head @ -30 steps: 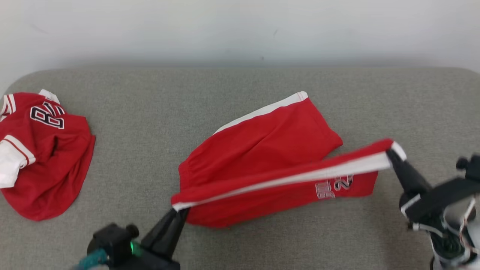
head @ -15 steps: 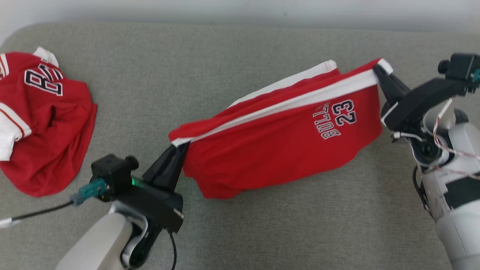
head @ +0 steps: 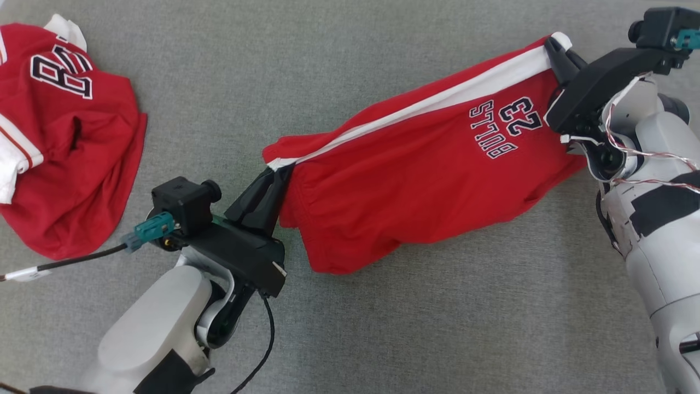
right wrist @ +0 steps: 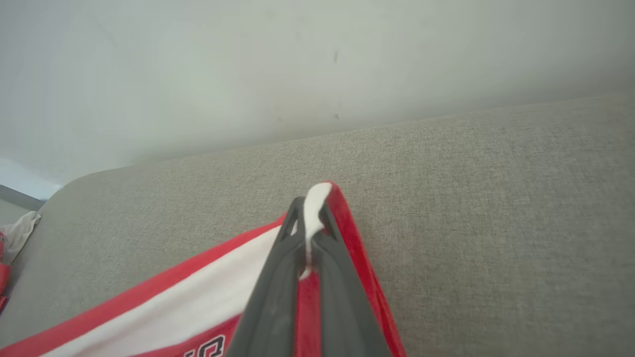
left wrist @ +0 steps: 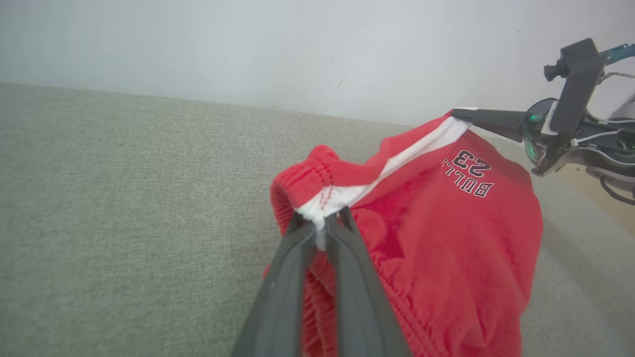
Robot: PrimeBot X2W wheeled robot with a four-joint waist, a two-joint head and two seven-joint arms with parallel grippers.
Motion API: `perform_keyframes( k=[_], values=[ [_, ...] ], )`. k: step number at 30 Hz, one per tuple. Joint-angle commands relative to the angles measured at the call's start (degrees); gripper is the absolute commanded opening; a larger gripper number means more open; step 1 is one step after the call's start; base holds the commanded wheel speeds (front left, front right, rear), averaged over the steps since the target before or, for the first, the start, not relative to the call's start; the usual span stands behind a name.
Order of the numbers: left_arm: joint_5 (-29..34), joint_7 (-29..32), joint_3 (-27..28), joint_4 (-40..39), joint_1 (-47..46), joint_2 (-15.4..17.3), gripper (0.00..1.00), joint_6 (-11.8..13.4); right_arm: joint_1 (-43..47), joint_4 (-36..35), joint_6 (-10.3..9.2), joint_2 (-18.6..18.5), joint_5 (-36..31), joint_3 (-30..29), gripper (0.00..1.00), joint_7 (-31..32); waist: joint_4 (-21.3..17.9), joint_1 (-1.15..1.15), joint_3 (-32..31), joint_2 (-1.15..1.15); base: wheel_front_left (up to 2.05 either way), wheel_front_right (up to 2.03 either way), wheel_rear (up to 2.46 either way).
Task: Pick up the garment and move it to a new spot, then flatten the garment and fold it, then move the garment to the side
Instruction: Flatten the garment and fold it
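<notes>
Over the middle of the grey cushion [head: 415, 339], the red shorts [head: 426, 180] hang stretched — left gripper [head: 278, 174] pinching the waistband corner, right gripper [head: 553, 48] clamped on the striped hem corner; the lower fold perhaps touches down.

Bright, soft, even light, seemingly from above; no hard glare anywhere. Only a faint, diffuse shadow on the grey fabric surface [head: 383, 328] under the near hem of the red shorts [head: 415, 180]. Head view crisp, lettering on the cloth readable. Right wrist view hazy and low in contrast, wall [right wrist: 248, 74] washed out pale. Left tool [left wrist: 320, 225] and right tool [right wrist: 308, 208] blurred close to the lens in the 2 wrist views. Mild wide-angle curving toward the frame edges there.
</notes>
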Motion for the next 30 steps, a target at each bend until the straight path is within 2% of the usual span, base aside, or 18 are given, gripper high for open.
perform_keyframes(
  k=[1, 4, 5, 6, 7, 8, 13, 19, 26, 30],
  values=[
    [-0.2, -0.2, -0.3, 0.5, -1.0, -0.3, 0.0, 0.1, -1.0, 1.1, -0.13, 0.2, -0.8, 0.7, 0.0, -0.6, 0.9, -0.01, 1.0, -0.01, 0.0, 0.0, 0.0],
    [-0.5, -0.2, -0.9, 1.5, -1.9, -0.7, 0.0, 0.1, -2.5, 3.1, -0.13, 0.4, -0.8, 1.9, 0.0, -1.8, 1.1, -0.01, 1.3, -0.01, 0.0, 0.0, 0.0],
    [-0.5, -0.2, -1.0, 1.9, -2.2, -0.8, 0.0, 0.1, -2.9, 3.6, -0.13, 0.4, -0.8, 2.4, 0.15, -2.1, 1.0, -0.01, 1.4, -0.01, 0.0, 0.0, 0.0],
    [-0.3, -0.2, -0.9, 2.1, -2.5, -0.9, 0.12, 0.1, -3.0, 4.1, -0.13, 0.5, -0.9, 3.1, 0.41, -2.4, 1.0, -0.01, 1.3, -0.01, 0.0, 0.0, 0.0],
    [-0.2, -0.2, -0.9, 2.4, -2.7, -1.0, 0.64, 0.1, -3.0, 4.5, -0.13, 0.5, -1.2, 3.9, 0.93, -2.9, 0.9, -0.01, 1.2, -0.01, 0.0, 0.0, 0.0],
    [-0.2, -0.2, -1.2, 2.7, -2.7, -1.1, 1.0, 0.1, -3.1, 4.8, -0.13, 0.4, -0.8, 4.3, 1.0, -3.5, 0.8, -0.01, 1.0, -0.01, 0.0, 0.0, 0.0],
    [0.3, -0.2, 0.3, 3.1, -1.0, -0.7, 1.0, 0.1, -1.8, 5.8, -0.13, 0.3, 1.5, 6.3, 1.0, -5.4, 0.0, -0.01, -1.1, -0.01, 0.0, 0.0, 0.0],
    [3.3, -0.2, 4.6, 1.6, 4.1, -0.1, 1.0, 0.1, 2.0, 3.9, -0.13, -1.8, 4.3, 9.6, 1.0, -8.3, -0.4, -0.01, -5.0, -0.01, 0.0, 0.0, 0.0],
    [12.8, -0.2, 14.4, -2.7, 13.0, -1.6, 1.0, 0.6, 9.4, 0.6, -0.13, -5.6, 7.6, 14.2, 1.0, -11.5, -0.7, -0.01, -9.1, -0.01, 0.0, 0.0, 0.0],
    [19.5, -0.2, 20.8, -6.8, 19.7, -4.1, 1.0, 2.6, 13.7, -0.6, -0.13, -6.9, 9.4, 16.0, 1.0, -13.7, -0.7, -0.01, -11.1, -0.01, 0.0, 0.0, 0.0]
  ],
)
